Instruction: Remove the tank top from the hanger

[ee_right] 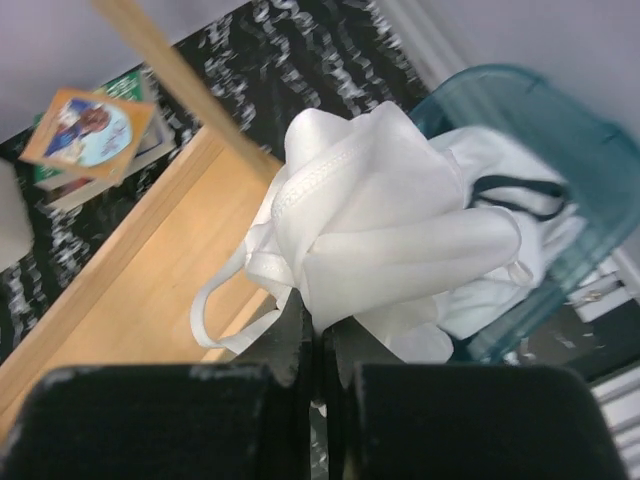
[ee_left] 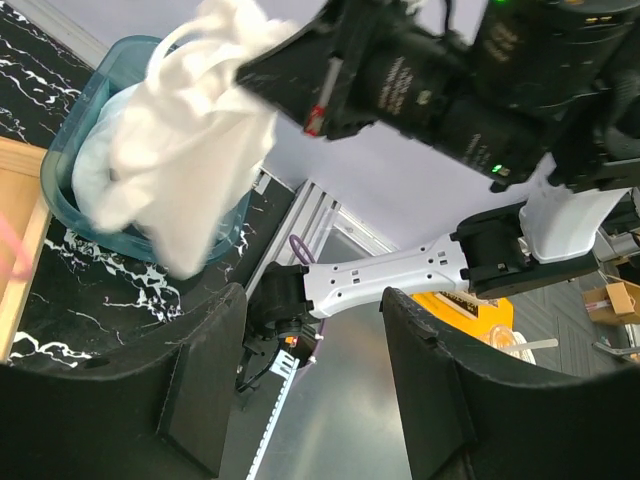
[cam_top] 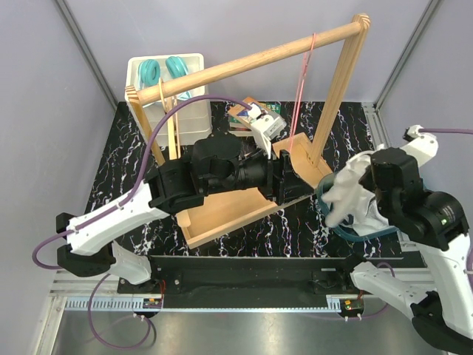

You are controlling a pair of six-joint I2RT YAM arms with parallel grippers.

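Note:
The white tank top (cam_top: 344, 194) is bunched up in my right gripper (cam_top: 362, 194), which holds it over the teal bin (cam_top: 369, 232) at the right. In the right wrist view the jaws (ee_right: 320, 340) are shut on a fold of the tank top (ee_right: 390, 230), and one strap hangs loose. A thin pink hanger (cam_top: 301, 81) hangs bare on the wooden rod (cam_top: 251, 61). My left gripper (cam_top: 297, 182) is over the rack's base, open and empty. In the left wrist view (ee_left: 310, 390) it faces the tank top (ee_left: 190, 140) and the bin (ee_left: 70, 130).
The wooden rack's tray base (cam_top: 222, 214) lies mid-table, its uprights at the left and right. A white box (cam_top: 166, 74) with teal items stands at the back left. Books and cards (cam_top: 259, 115) lie behind the rack. More white cloth lies in the teal bin (ee_right: 560, 130).

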